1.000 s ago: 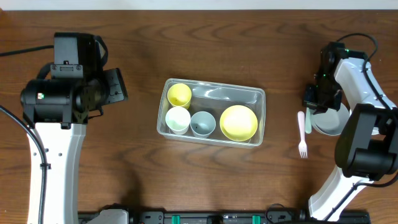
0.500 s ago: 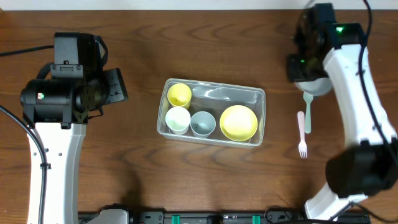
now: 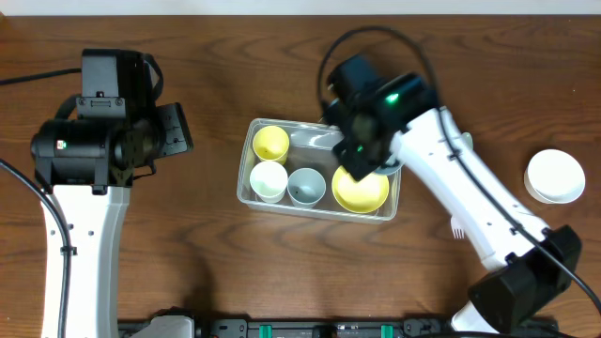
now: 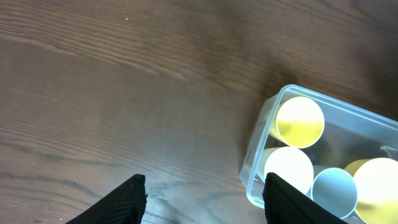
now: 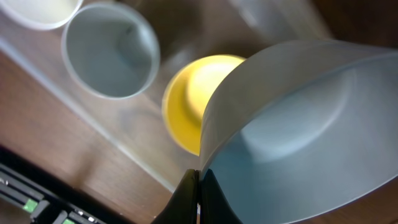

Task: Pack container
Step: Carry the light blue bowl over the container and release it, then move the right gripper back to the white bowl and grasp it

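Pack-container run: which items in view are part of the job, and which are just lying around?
Job: container with yellow cup, white cup, grey cup, yellow bowl inside; grey bowl in right gripper.
Lying about: white bowl, fork; possibly still to pack.

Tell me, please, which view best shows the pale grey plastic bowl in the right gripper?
Right wrist view: the pale grey plastic bowl fills the right part of the frame, its rim pinched by the right gripper. Overhead, the arm hides most of it; the left wrist view misses it.

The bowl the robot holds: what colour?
The bowl is pale grey-blue, clearest in the right wrist view.
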Available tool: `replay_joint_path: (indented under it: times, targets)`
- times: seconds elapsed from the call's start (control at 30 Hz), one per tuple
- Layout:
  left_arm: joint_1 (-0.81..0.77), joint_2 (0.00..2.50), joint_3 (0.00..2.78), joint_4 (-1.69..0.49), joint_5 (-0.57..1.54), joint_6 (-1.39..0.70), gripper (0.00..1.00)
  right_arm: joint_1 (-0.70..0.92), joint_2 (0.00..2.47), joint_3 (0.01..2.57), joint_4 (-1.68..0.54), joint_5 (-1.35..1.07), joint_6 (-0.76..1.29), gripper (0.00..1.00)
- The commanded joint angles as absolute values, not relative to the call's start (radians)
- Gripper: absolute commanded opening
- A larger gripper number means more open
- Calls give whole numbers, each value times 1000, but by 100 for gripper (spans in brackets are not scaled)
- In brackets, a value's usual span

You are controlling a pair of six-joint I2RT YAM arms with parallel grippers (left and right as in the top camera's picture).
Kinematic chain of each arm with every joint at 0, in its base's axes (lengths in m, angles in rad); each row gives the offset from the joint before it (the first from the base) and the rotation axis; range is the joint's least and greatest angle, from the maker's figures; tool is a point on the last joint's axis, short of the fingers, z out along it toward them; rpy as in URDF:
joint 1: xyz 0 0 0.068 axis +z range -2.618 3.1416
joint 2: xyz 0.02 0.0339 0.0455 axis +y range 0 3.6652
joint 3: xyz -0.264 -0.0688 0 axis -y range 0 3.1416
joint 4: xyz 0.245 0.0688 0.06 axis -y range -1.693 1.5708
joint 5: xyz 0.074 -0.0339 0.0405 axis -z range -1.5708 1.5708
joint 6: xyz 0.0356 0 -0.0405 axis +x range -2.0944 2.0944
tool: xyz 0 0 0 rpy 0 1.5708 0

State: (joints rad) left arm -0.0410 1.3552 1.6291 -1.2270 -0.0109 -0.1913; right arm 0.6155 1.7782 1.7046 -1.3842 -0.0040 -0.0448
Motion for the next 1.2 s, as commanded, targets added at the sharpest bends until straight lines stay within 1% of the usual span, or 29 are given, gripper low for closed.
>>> replay_joint_path:
  times: [0.0, 0.2, 0.27, 0.33, 0.4, 0.43, 0.57, 0.7, 0.8, 0.93, 0.97, 1.03, 1.17]
  targets:
    - [-37, 1361, 1640, -1231, -20, -204, 61, 657, 1786, 1643, -1365, -5, -41, 1]
    - [-37, 1361, 1640, -1231, -20, -204, 61, 667, 1786, 1552, -1324, -5, -31, 1]
    - [-37, 1361, 1640, -1231, -20, -204, 61, 667, 1786, 1542, -1323, -5, -31, 4]
    - [-37, 1361, 1640, -1231, -20, -204, 61, 667, 1786, 1542, -1317, -4, -36, 23]
    - [-37, 1361, 1640, -1231, -20, -204, 61, 667, 1786, 1542, -1306, -2, -43, 31]
    - [-37, 1361, 1640, -1231, -20, -204, 61, 666, 1786, 1543, -1298, 4, -42, 33]
    - [-37, 1361, 1640, -1235, -20, -204, 61, 657, 1784, 1573, -1292, 37, -27, 34]
    - [-37, 1361, 1640, -1236, -20, -204, 61, 612, 1749, 1654, -1294, 151, 90, 34]
    - [-37, 1361, 1640, -1238, -20, -204, 61, 524, 1693, 1710, -1293, 248, 193, 37]
    - [-37, 1361, 1640, -1242, -20, -204, 61, 337, 1615, 1735, -1280, 258, 259, 49]
    - [-37, 1361, 1640, -1242, -20, -204, 61, 276, 1600, 1735, -1275, 257, 269, 50]
    - [-37, 1361, 1640, -1242, -20, -204, 61, 157, 1591, 1734, -1274, 250, 276, 55]
    - [-37, 1361, 1640, -1242, -20, -204, 61, -60, 1616, 1720, -1274, 197, 224, 59]
